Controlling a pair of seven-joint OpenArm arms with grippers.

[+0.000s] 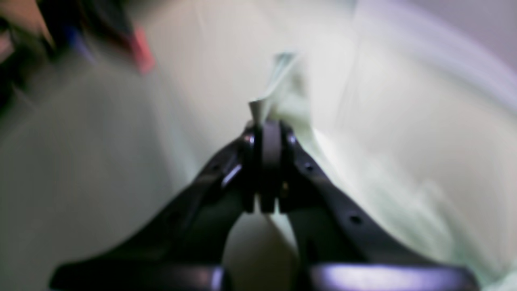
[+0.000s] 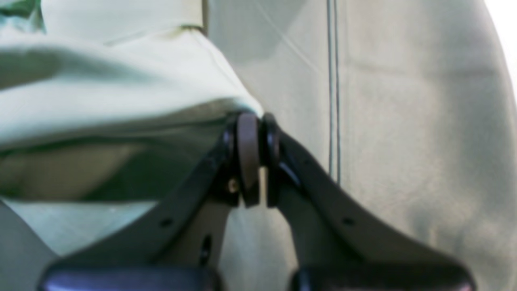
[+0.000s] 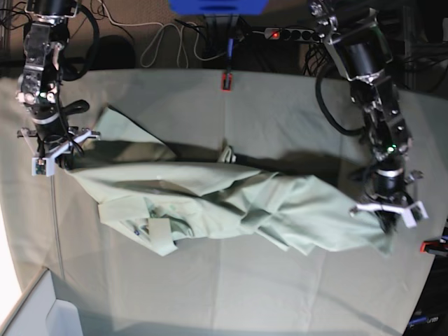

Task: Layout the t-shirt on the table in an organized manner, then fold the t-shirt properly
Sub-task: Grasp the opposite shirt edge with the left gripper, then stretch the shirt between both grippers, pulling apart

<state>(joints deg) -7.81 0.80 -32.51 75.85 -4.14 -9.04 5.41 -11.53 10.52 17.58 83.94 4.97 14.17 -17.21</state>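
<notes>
The pale mint-green t-shirt (image 3: 231, 199) hangs stretched and crumpled across the middle of the table (image 3: 280, 105), with its collar end near the front left. My left gripper (image 3: 386, 225) is at the base view's right and is shut on the shirt's right end. The left wrist view, which is blurred, shows it (image 1: 270, 127) pinching a fold of the shirt (image 1: 383, 133). My right gripper (image 3: 61, 161) is at the base view's left, shut on the shirt's left edge. The right wrist view shows it (image 2: 254, 121) clamping a corner of the shirt (image 2: 121, 81).
A red-orange clamp (image 3: 226, 81) sits on the table's far edge and another (image 3: 434, 245) on its right edge. Cables and a power strip (image 3: 287, 33) lie behind the table. A white bin (image 3: 42, 315) stands at the front left corner.
</notes>
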